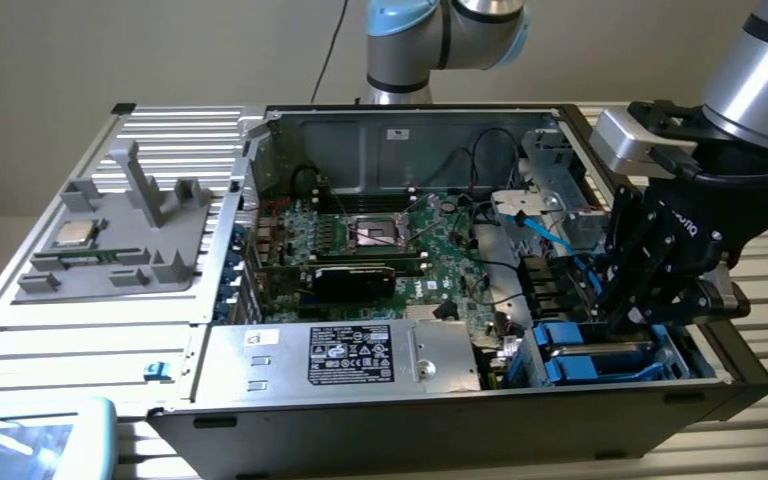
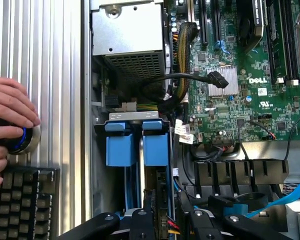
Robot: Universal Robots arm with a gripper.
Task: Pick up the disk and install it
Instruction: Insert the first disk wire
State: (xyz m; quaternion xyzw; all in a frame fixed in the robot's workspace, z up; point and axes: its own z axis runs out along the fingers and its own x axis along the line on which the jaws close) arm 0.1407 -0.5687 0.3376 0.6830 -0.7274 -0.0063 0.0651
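The disk (image 2: 156,149) stands on edge in the drive bay at the case's front corner, its blue carrier end facing away from the wrist. Its near end runs in between my gripper's (image 2: 172,222) black fingers (image 2: 146,216), which sit against its sides. A second blue carrier (image 2: 121,149) stands right beside it. In the exterior view the gripper (image 1: 631,318) reaches down into the bay at that view's right. Below it show the blue carriers (image 1: 595,362). How deep the disk sits in the bay is hidden.
The open computer case (image 1: 224,300) holds the motherboard (image 1: 384,245), the silver box with a black label (image 1: 357,355) and loose black cables (image 2: 190,77). A grey fixture with a CPU chip (image 1: 75,235) lies at the exterior view's left. A person's hand (image 2: 7,115) rests on a knob by a keyboard (image 2: 20,200).
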